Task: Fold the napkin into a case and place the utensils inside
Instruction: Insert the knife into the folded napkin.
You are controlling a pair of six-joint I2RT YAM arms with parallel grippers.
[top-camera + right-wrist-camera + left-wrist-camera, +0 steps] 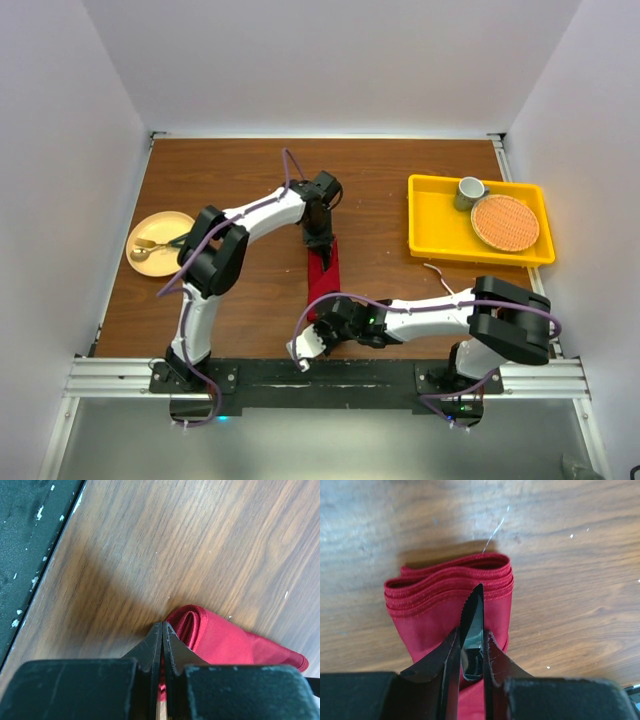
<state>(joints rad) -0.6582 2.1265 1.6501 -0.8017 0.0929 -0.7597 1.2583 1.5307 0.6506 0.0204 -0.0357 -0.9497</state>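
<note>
Napkin [326,275] folded into a narrow red strip, lying mid-table [240,180] between the two arms, long axis running away from the bases. Left gripper [471,631] clamped on a serrated knife [473,615], blade tip over the strip's layered far end; right gripper [162,626] jaws pressed together at the near end, tips touching the fabric, can't tell if cloth is pinched. More cutlery [148,250] sits on the tan plate [165,225] at far left, well apart from the strip.
</note>
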